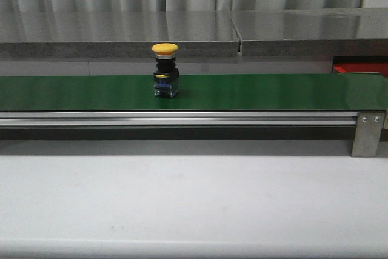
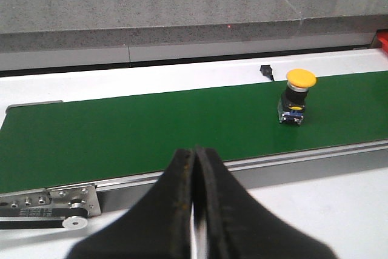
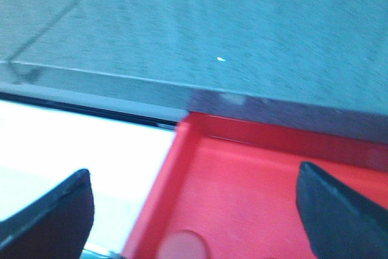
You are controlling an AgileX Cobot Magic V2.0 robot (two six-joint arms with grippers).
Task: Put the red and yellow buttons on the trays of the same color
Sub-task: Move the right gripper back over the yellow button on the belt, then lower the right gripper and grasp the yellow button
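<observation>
Front view is showing 1 yellow button (image 1: 165, 70) still sitting on the green belt (image 1: 91, 92), left gripper (image 2: 195, 168) closed empty, right gripper (image 3: 194, 210) gaping over the red tray (image 3: 242, 192), whose 6 o'clock edge is holding 1 reddish blur.

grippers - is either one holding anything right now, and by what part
Nothing is held. Left gripper is shut and empty; right gripper is open over the red tray.

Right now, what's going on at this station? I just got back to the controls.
A yellow mushroom-head push button stands upright on the long green conveyor belt, and nothing is holding it. The left gripper is shut and empty, at the near edge of the belt, off to one side of the button. The right gripper is open and empty above the bright red flat tray; something rounded and reddish at the tray's near edge is too blurred to identify. No yellow tray is in view.
</observation>
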